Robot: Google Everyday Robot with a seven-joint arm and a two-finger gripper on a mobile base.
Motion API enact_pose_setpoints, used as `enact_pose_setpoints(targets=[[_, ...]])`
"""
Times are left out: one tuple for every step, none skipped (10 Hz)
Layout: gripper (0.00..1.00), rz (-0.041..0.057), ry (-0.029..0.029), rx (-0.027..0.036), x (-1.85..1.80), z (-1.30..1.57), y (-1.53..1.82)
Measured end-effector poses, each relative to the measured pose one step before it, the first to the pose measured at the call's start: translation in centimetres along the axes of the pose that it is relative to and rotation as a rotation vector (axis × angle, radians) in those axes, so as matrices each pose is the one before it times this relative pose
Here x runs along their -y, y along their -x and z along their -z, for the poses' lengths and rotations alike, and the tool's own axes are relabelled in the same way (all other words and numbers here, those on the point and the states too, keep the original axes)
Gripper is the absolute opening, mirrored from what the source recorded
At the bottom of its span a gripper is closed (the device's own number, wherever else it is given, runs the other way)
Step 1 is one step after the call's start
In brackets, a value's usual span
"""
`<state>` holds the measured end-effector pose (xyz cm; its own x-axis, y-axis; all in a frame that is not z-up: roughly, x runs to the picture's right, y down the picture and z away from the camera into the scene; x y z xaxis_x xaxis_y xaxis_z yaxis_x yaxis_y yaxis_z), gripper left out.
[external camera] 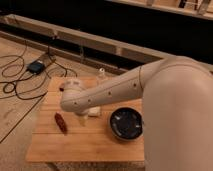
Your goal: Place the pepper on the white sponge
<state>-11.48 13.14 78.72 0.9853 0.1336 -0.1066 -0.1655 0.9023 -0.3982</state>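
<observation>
The pepper (60, 122) is a small dark red chili lying on the left part of the wooden table (90, 146). The white sponge (93, 111) lies near the table's middle, mostly covered by my arm, with only its near edge showing. My gripper (82, 119) hangs below the wrist, just left of the sponge and right of the pepper. It holds nothing that I can see.
A black bowl (126, 124) sits to the right of the sponge. A clear bottle (101, 75) stands at the table's back edge. My arm covers the table's back left part. Cables and a small blue box (36, 66) lie on the floor at the left.
</observation>
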Motion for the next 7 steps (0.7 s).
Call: enact_pose_setpoints(targets=[[0.8, -0.00607, 0.00996, 0.01372, 0.374, -0.597, 1.11], [0.8, -0.01012, 0.0141, 0.01845, 0.516, -0.889, 1.586], [0.8, -0.00366, 0.01116, 0.01338, 0.333, -0.798, 1.582], [0.8, 0.00409, 0.00985, 0.01081, 0.104, -0.714, 1.61], [0.8, 0.01629, 0.01117, 0.01209, -0.126, -0.875, 2.139], [0.8, 0.01628, 0.00641, 0.0027, -0.125, -0.662, 1.149], [0.8, 0.01418, 0.00662, -0.00067, -0.212, -0.585, 0.865]])
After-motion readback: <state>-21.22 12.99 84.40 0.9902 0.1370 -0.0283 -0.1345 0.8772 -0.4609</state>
